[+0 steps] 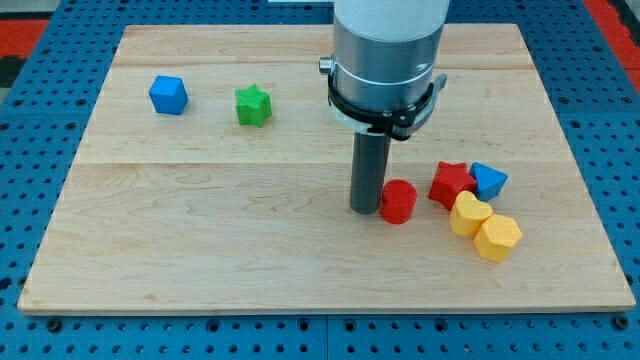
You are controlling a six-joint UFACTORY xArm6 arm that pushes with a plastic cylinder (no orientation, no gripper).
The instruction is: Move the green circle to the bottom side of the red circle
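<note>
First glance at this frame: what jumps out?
The big grey arm dominates the view's top centre, its dark rod ending with my tip right beside the red circle. A tight cluster at the view's right follows: red star, blue block, two yellow blocks.

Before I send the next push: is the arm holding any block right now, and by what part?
Nothing is held. My tip is a bare rod end on the board, right beside the red circle on the view's left; whether it touches is unclear.

Blue cube-like block (168,95) top left; green star (253,105) near it. Right cluster: red star (451,184), blue block (488,180), two yellow blocks (469,213) (497,237).
</note>
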